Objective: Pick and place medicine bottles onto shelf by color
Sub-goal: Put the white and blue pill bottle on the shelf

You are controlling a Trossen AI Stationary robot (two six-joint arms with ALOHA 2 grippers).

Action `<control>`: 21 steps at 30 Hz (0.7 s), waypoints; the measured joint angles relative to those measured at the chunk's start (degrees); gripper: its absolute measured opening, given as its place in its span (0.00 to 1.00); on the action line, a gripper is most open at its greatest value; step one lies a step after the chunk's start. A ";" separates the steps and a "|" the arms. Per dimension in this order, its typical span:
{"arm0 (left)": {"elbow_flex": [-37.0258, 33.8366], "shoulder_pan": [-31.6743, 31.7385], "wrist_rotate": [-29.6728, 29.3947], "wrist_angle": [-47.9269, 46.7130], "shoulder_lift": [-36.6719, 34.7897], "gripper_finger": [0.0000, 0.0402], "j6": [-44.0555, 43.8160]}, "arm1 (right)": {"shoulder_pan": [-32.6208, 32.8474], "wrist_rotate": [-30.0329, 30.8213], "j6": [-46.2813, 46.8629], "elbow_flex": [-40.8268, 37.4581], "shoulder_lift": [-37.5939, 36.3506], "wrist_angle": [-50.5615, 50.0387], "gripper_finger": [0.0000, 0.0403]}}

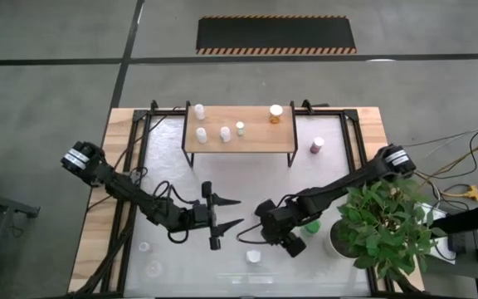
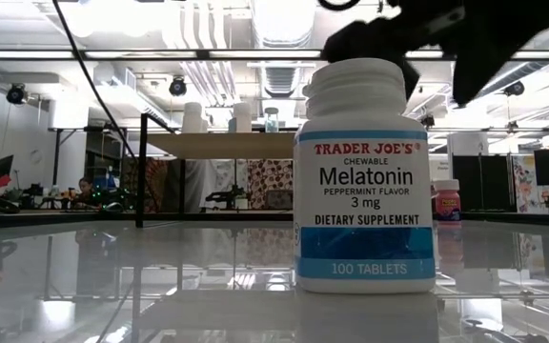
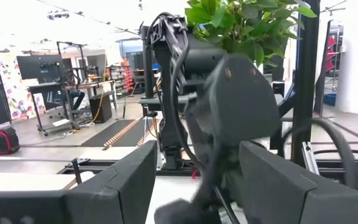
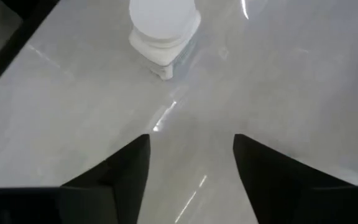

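Observation:
A white medicine bottle (image 1: 254, 257) with a blue label stands upright near the table's front edge, large in the low view (image 2: 365, 176). My right gripper (image 1: 256, 235) hovers open just above and behind it, tilted down; the wrist view shows the bottle's cap (image 4: 163, 25) ahead of the empty fingers (image 4: 191, 168). My left gripper (image 1: 226, 212) waits open, held level to the left of the right one, empty. The shelf (image 1: 239, 145) at the far side carries several white bottles and an orange one (image 1: 276, 114). A green bottle (image 1: 312, 224) and a pink-maroon one (image 1: 317, 146) stand on the table.
A potted green plant (image 1: 384, 224) stands at the near right beside my right arm. Two clear bottles (image 1: 143, 247) (image 1: 154, 268) stand at the near left. Black frame bars (image 1: 139, 166) run along the table's sides. Open tabletop (image 1: 247, 183) lies between shelf and grippers.

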 joint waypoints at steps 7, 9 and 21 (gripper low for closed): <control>-0.36 -0.01 -0.39 -0.07 -1.52 0.53 2.13 | 0.02 -1.71 2.02 0.00 3.24 10.39 0.60; -0.36 -0.07 -0.48 0.06 -2.26 0.53 2.95 | 0.02 -4.88 3.47 0.00 3.95 14.29 0.59; -1.44 -0.46 -0.52 -0.54 -7.02 0.53 4.09 | 3.02 1.79 13.49 0.00 5.84 21.26 0.57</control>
